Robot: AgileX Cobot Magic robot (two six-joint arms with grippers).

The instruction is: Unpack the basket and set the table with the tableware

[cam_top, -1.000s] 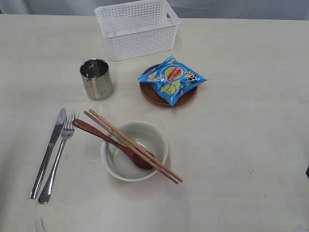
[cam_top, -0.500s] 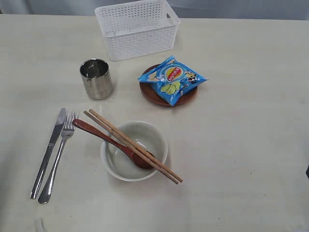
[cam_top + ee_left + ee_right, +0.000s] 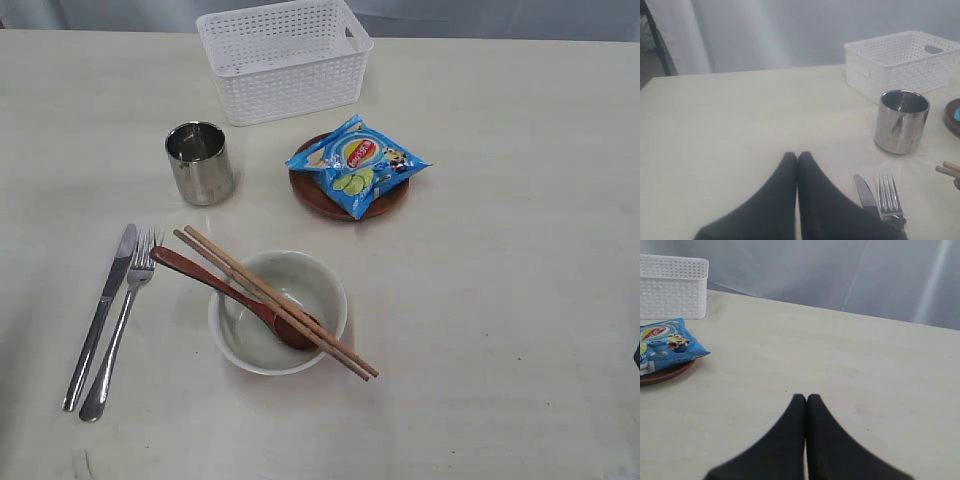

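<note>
Basket [image 3: 290, 92] at upper centre looks emptied, bowl [image 3: 250, 345] and cup [image 3: 200, 168] set below. Left tool [image 3: 797, 156] and right tool [image 3: 806, 397] clenched, empty; likely finished.

Bright, even, diffuse light, no clear direction. Weak soft shadows hugging bowl [image 3: 277, 311] and cup [image 3: 200, 162]. Reflections on cup wall, faint sheen on table [image 3: 500, 300]. Exterior view fairly sharp throughout. Wrist views hazier, washed out, low contrast; nearest foreground soft, far backdrop [image 3: 840, 275] pale and featureless.
</note>
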